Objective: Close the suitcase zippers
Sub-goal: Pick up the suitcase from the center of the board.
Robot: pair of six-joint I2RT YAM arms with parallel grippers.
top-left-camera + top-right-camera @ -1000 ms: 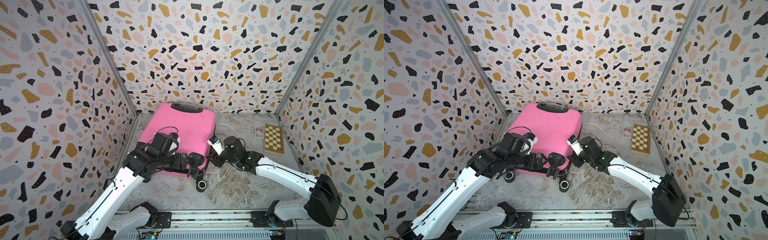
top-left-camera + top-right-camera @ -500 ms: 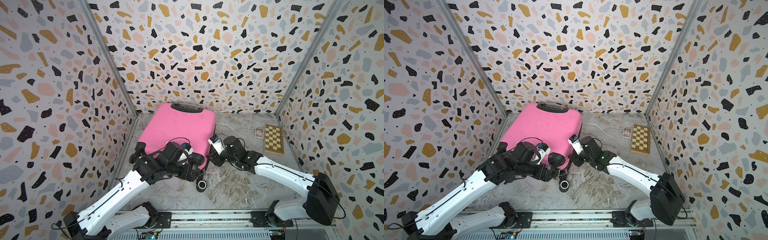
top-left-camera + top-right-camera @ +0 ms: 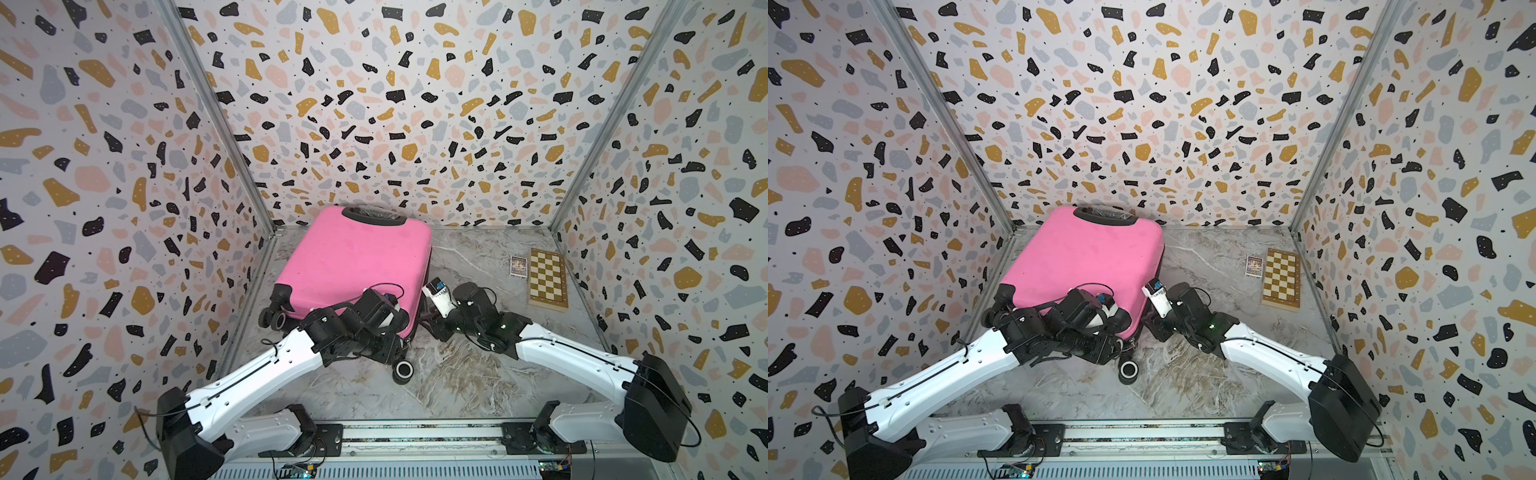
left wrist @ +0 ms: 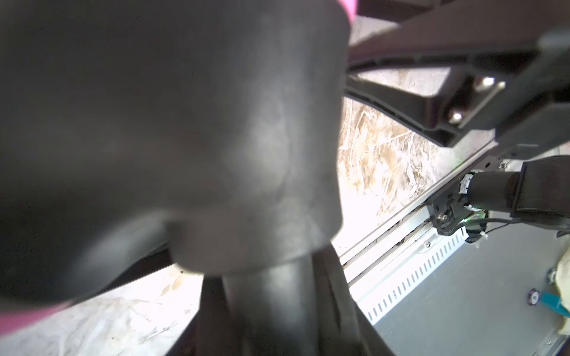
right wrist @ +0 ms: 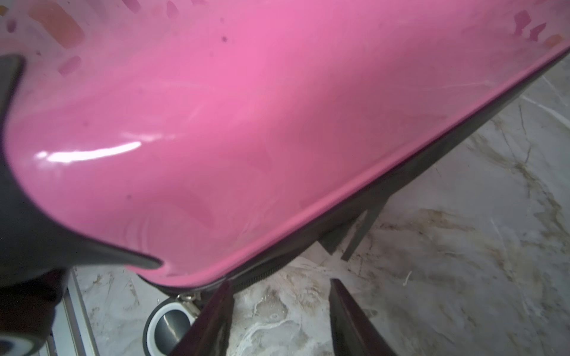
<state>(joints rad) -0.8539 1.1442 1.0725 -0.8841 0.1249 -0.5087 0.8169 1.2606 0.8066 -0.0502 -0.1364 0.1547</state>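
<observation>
The pink suitcase (image 3: pixel 353 266) lies flat against the back left corner, handle end toward the back wall. My left gripper (image 3: pixel 388 347) is at its near right corner, among the black wheels (image 3: pixel 403 371). In the left wrist view a blurred black wheel stem (image 4: pixel 268 296) fills the gap between the fingers (image 4: pixel 339 308), so the gripper looks shut on it. My right gripper (image 5: pixel 279 308) stands open beside the same corner, with only marble floor between its fingers. One finger (image 5: pixel 216 317) lies against the black zipper band (image 5: pixel 265 272), close to a metallic pull (image 5: pixel 186 297).
A checkered chessboard box (image 3: pixel 547 277) and a small card pack (image 3: pixel 518 266) lie at the back right. Speckled walls close in three sides. The arms' metal rail (image 3: pixel 415 432) runs along the front edge.
My left arm has swung right along the suitcase's near edge to its near right corner, and its jaws have narrowed round the wheel. The right arm has shifted slightly down and toward the front right.
</observation>
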